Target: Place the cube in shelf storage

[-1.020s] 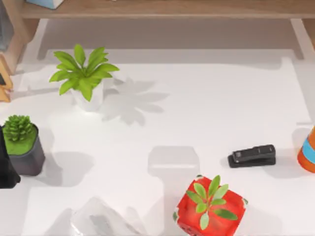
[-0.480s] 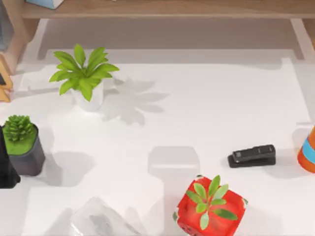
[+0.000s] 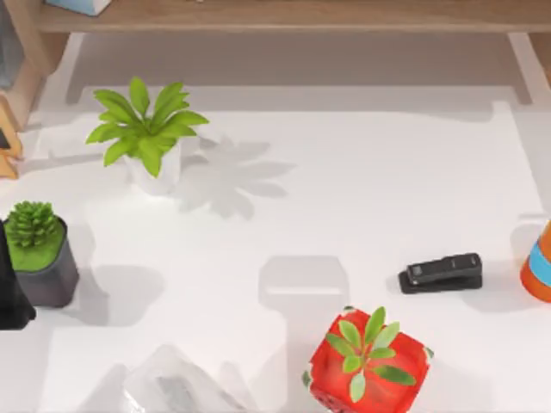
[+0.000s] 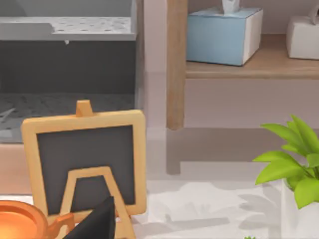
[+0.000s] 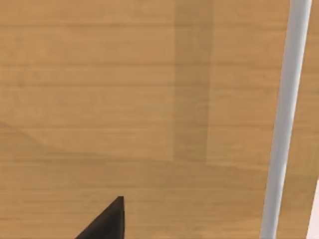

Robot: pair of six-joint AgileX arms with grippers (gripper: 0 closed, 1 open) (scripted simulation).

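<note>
Top view: shelf (image 3: 284,15) runs along the upper edge of the frame, above the white bench (image 3: 362,189). Red planter (image 3: 368,360) at lower centre, black stapler (image 3: 441,272) right of centre. Hand state: empty for both arms.

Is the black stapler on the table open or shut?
Shut. In the top view the stapler lies flat on the white table, its top arm down along its base with no gap between them.

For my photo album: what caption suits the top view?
White table with three potted plants, a black stapler and an orange cone, shelf along the far edge.
</note>
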